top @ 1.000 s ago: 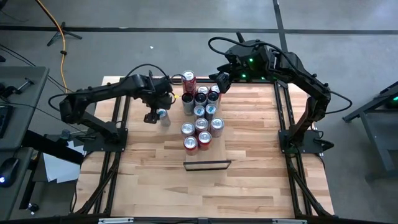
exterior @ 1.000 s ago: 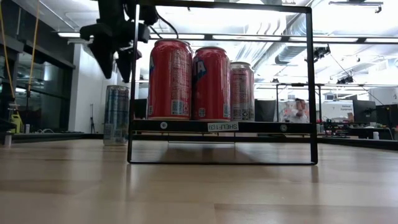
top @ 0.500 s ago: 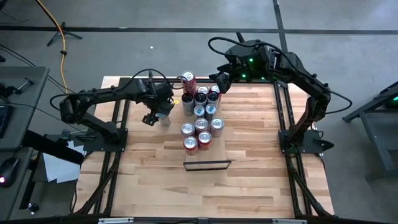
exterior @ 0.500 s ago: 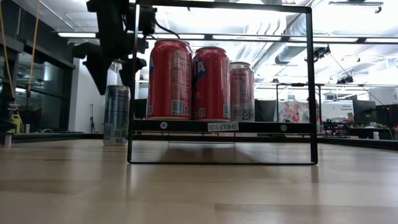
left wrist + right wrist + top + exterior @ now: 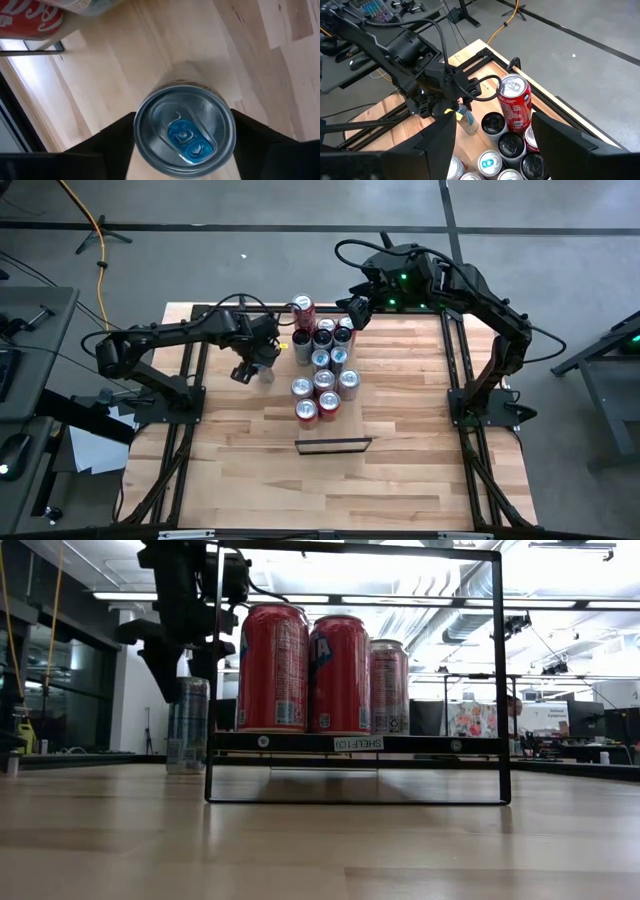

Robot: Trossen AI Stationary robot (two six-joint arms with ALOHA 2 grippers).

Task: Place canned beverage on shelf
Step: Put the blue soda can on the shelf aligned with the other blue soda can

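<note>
the left gripper [image 5: 262, 360] straddles a silver can [image 5: 184, 131] standing left of the can cluster [image 5: 322, 370], fingers apparently not yet clamped, the right gripper [image 5: 355, 315] waits part-open at the far edge, so lifting it to the shelf [image 5: 333, 445] remains.

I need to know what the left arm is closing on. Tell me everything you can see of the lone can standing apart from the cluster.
The lone can is slim and silver, with blue markings on its side, an unopened top and a blue pull tab. It stands upright on the wooden tabletop, left of the can cluster and apart from it. The left gripper straddles it from above, a dark finger at each side; contact cannot be confirmed.
</note>
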